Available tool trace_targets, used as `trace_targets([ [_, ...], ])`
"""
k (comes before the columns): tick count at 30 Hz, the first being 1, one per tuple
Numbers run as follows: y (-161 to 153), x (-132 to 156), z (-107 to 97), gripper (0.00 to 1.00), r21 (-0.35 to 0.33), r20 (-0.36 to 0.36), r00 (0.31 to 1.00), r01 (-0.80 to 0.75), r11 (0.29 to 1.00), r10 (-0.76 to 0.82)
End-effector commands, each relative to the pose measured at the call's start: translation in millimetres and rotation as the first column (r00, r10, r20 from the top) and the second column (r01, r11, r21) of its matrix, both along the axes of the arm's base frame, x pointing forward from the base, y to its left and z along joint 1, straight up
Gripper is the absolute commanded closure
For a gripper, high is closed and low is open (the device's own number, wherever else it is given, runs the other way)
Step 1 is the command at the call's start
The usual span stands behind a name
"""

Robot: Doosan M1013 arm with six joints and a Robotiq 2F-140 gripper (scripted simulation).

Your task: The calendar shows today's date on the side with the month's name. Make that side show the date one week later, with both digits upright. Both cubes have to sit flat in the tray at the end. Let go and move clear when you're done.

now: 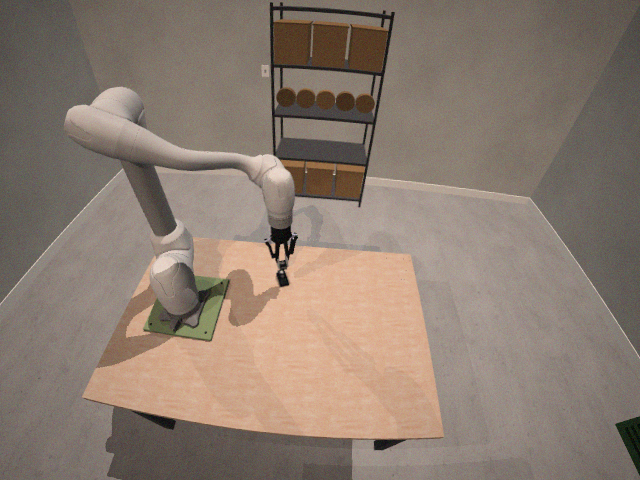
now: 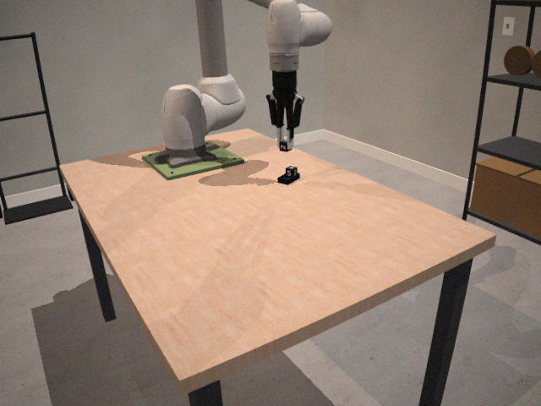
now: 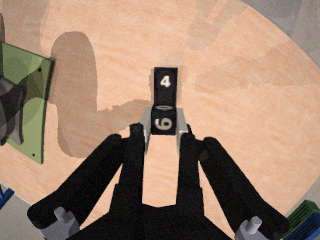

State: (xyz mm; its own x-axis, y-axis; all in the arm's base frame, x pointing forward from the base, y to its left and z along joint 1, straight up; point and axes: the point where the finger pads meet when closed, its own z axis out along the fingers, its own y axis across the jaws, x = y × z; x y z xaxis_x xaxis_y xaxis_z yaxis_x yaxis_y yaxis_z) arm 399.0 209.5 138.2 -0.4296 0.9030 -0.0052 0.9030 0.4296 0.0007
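The black tray [image 1: 283, 282] [image 2: 286, 179] [image 3: 165, 99] lies on the table. A black cube [image 2: 291, 171] [image 3: 165, 81] sits in one end of it, with a white 4 on top and a 5 on one side in the exterior view. Its other visible side is too small to read surely. My gripper [image 1: 282, 264] [image 2: 285, 145] [image 3: 163, 117] is shut on the other black cube and holds it well above table height. This held cube has a 6 or 9 lying sideways on top in the wrist view and a 2-like digit in the exterior view. It overlaps the tray's near end in the wrist view.
The arm's green base plate [image 1: 217, 315] [image 2: 174, 174] [image 3: 35, 120] is on the wooden table [image 1: 336, 361] [image 2: 262, 262], left of the tray in the top view. A shelf rack [image 1: 323, 116] with boxes stands behind the table.
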Motion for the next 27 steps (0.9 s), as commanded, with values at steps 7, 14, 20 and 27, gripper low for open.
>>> trace_targets([
  [7, 0, 0, 0, 0.76, 0.0, 0.0, 1.0, 0.0, 1.0, 0.0],
  [14, 0, 0, -5, 0.76, 0.0, 0.0, 1.0, 0.0, 1.0, 0.0],
  [20, 0, 0, -18, 0.76, 0.0, 0.0, 1.0, 0.0, 1.0, 0.0],
  [27, 0, 0, -41, 0.76, 0.0, 0.0, 1.0, 0.0, 1.0, 0.0],
])
